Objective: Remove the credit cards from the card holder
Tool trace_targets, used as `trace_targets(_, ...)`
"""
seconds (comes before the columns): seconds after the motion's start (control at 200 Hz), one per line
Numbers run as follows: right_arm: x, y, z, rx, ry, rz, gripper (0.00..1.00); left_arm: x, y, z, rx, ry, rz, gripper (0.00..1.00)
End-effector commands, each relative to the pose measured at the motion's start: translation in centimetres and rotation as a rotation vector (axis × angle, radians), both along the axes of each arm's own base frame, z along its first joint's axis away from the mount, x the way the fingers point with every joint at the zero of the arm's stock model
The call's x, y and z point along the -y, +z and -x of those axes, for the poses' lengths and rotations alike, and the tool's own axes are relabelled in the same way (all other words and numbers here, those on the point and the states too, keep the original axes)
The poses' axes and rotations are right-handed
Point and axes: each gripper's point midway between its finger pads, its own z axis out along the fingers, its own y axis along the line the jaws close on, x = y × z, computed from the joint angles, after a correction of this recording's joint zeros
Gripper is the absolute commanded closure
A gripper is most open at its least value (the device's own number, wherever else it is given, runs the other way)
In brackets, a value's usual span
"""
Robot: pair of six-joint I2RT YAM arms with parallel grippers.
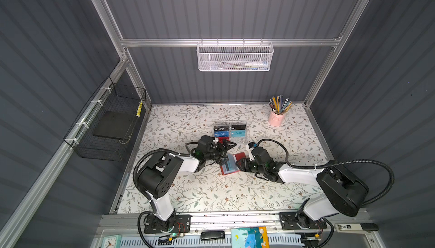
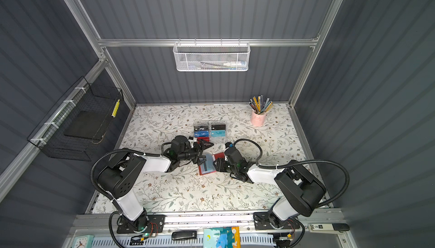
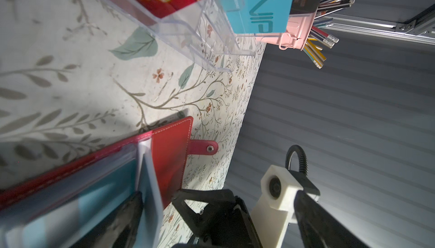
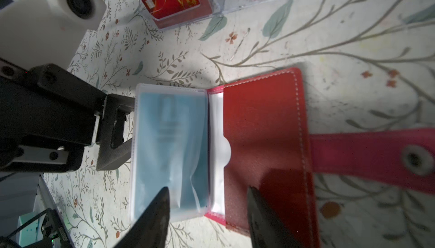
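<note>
Top views show the open card holder [image 1: 239,156] lying on the floral table [image 1: 188,188] between the two arms, near the clear rack [image 1: 242,139]. The left gripper [image 1: 225,152] stands wide at its left edge, and the right gripper [image 1: 239,164] is at its right edge.

Left wrist view: the strap tab [image 3: 203,147] lies flat on the table.

Right wrist view: a teal credit card [image 4: 169,141] sits inside a clear sleeve [image 4: 217,122]. The right jaws stand apart over the holder, gripping nothing. A left finger [image 4: 115,126] is against the sleeve's outer edge.

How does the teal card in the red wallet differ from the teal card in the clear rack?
The wallet's card sits inside a cloudy sleeve of the red wallet, its lettering hazy. The rack's card stands propped in the clear rack, bare, its VIP lettering crisp. Both are teal rectangles.
</note>
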Motion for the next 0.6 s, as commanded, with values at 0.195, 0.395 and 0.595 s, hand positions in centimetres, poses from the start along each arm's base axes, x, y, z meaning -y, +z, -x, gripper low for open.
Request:
trace_targets(0.195,2.4,-0.3,0.4,0.004,-0.034,0.075,0.26,1.8,0.9,-0.5,0.03,-0.021,-0.018,0.0)
trace_targets(0.395,3.6,-0.2,1.1,0.013,-0.038,0.081,0.2,3.0,0.4,-0.5,0.025,-0.04,-0.025,0.0)
trace_targets(0.595,4.5,-0.3,1.5,0.009,-0.047,0.08,0.15,3.5,-0.5,-0.1,0.011,-0.044,-0.029,0.0)
